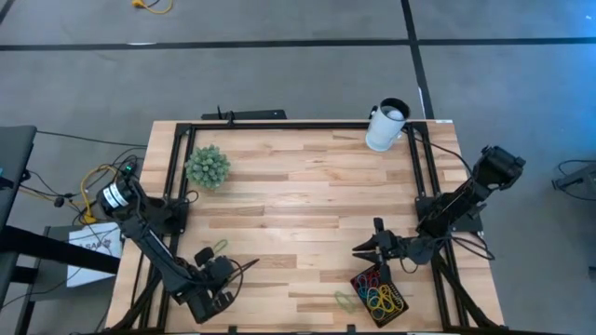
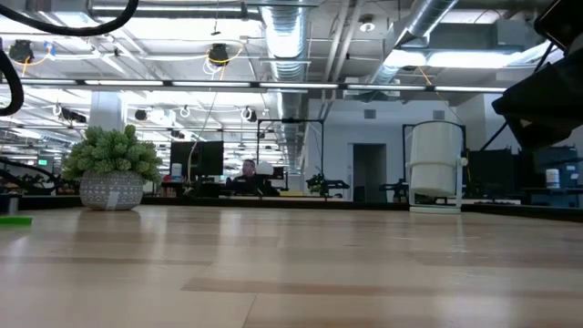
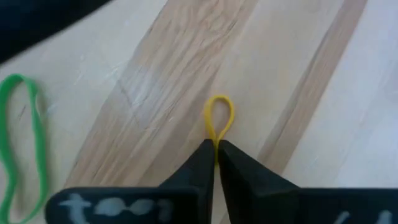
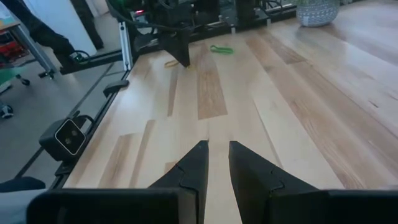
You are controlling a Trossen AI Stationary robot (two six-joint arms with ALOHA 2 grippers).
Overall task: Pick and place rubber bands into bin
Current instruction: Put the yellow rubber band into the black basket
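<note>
My left gripper (image 3: 216, 148) is low over the table's near left part (image 1: 216, 275), pointing down, shut on a yellow rubber band (image 3: 219, 117). A green rubber band (image 3: 23, 146) lies flat on the wood beside it (image 1: 219, 247). The right wrist view shows both bands far off, yellow (image 4: 171, 63) and green (image 4: 221, 48). The black bin (image 1: 357, 282) stands near the near right corner with several coloured rubber bands (image 1: 382, 298) inside. My right gripper (image 4: 217, 163) hovers just beyond the bin (image 1: 368, 248), open by a narrow gap, empty. Another green band (image 1: 345, 300) lies left of the bin. My left gripper pinches the yellow rubber band between its two fingertips (image 3: 204, 155), coming from above. It has the loop (image 3: 216, 138) near its middle, with both strands drawn together there. The loop sticks out on both sides of the tips, close to the wood; whether it rests there I cannot tell.
A small potted plant (image 1: 207, 166) stands at the far left and a white cylindrical cup (image 1: 386, 126) at the far right corner. Black frame rails (image 1: 177, 177) run along the table's sides. The wide middle of the table (image 1: 298, 195) is bare wood.
</note>
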